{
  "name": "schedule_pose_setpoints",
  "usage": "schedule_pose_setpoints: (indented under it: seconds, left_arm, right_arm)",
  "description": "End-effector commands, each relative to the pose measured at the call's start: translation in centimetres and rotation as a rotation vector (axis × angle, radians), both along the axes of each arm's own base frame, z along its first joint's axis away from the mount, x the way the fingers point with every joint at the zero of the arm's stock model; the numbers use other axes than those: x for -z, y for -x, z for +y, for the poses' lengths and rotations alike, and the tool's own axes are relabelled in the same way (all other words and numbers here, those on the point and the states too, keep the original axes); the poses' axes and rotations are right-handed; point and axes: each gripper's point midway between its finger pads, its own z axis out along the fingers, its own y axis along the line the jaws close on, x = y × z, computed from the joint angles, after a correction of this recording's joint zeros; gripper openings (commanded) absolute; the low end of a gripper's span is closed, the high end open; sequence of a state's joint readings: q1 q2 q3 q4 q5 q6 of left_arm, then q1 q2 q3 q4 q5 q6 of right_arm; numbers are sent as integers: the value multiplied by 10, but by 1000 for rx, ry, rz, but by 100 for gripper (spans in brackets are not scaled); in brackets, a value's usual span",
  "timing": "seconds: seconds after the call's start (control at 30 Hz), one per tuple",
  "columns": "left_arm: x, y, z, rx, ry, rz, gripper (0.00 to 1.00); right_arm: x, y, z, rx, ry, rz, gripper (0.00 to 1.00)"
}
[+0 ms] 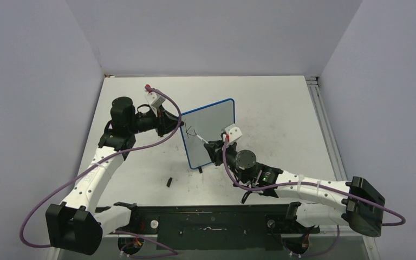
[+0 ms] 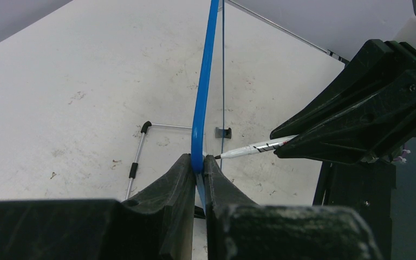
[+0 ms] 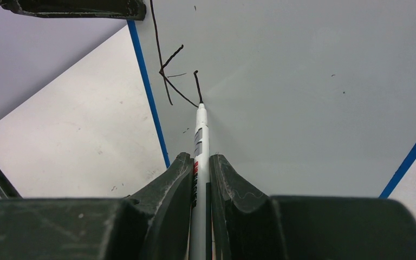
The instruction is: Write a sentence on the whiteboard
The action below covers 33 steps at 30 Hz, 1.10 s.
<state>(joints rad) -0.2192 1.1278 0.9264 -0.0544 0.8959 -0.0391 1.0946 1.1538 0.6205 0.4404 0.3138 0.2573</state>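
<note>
The whiteboard (image 1: 211,130) stands upright mid-table, blue-framed and turned at an angle. My left gripper (image 1: 176,122) is shut on its left edge, the blue frame (image 2: 203,103) pinched between the fingers (image 2: 179,179). My right gripper (image 1: 216,147) is shut on a white marker (image 3: 200,135) whose tip touches the board face (image 3: 303,97). The lettering (image 3: 168,76) is a black "K" and one short stroke beside it; it also shows in the top view (image 1: 190,131). The marker also shows in the left wrist view (image 2: 254,148).
A small black cap (image 1: 169,181) lies on the table in front of the board. A wire stand leg (image 2: 138,157) sits behind the board, and a black foot (image 1: 200,170) under its near corner. A rail (image 1: 319,114) runs along the table's right edge.
</note>
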Motion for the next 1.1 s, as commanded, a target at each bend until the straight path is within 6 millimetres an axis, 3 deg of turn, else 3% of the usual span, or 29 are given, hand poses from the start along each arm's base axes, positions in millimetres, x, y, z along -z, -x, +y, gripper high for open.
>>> schedule_pose_setpoints:
  seconds: [0.0,0.17,0.33,1.07]
  left_arm:
    - [7,7,-3,43,-14,14,0]
    - [7,7,-3,43,-14,15,0]
    - [7,7,-3,42,-15,15,0]
    - [8,7,-3,47,-15,21,0]
  right_arm:
    - [-31,2,0,-5,-82,-43,5]
    - [-57,7,-3,-14,-132,-88,5]
    - [-68,4,0,-9,-140,-121,5]
    - [-67,-4,10,-1,-127,-139,5]
